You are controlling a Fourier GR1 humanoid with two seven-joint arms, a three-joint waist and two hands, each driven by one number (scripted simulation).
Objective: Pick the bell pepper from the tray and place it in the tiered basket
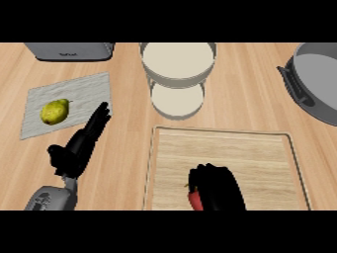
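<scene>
On the tray point(226, 143), near its front edge, the right hand point(216, 190) curls its fingers round the red pepper point(194, 199), which shows only as a sliver at the hand's left side. Left of the tray, the left hand point(80, 146) rests with fingers straight and together, beside a cloth point(83, 89) bearing a pear point(54, 111); the tiered basket point(178, 74) stands behind the tray.

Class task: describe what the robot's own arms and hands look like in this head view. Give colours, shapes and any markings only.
The left robot hand is black, with long slim fingers and a shorter thumb. Below it, a rounded light grey forearm shows small dark markings near the wrist. The right robot hand is also black and blocky; its forearm does not show. No cables are visible.
</scene>
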